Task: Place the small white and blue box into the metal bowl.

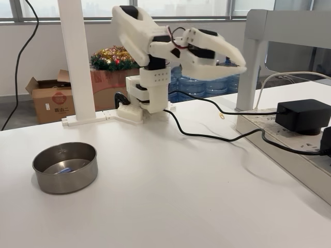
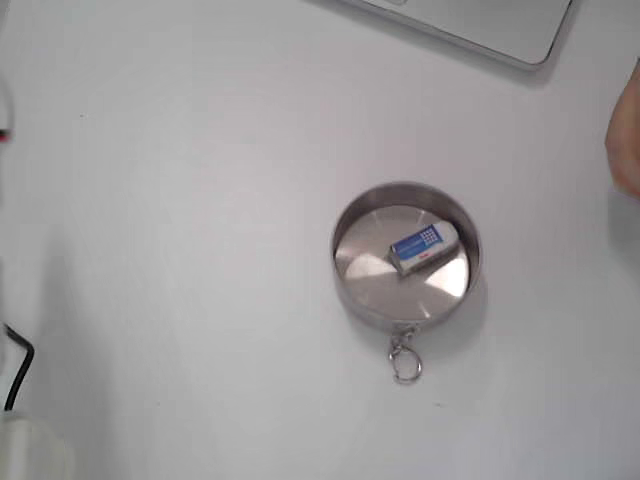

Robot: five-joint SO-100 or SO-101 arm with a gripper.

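Small white and blue box (image 2: 423,248) lies flat inside the metal bowl (image 2: 345,262) on the white worktop (image 1: 170,196); the empty claw (image 1: 239,61) is raised, jaws shut, above a black cable (image 1: 207,136) near the power adapter (image 1: 303,115)

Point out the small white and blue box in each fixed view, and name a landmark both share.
Side-on fixed view: a blue glint low inside the metal bowl at lower left is probably the small white and blue box; the near wall hides most of it.
Top-down fixed view: the box lies flat in the bowl, right of centre.
Shared landmark: the metal bowl itself.
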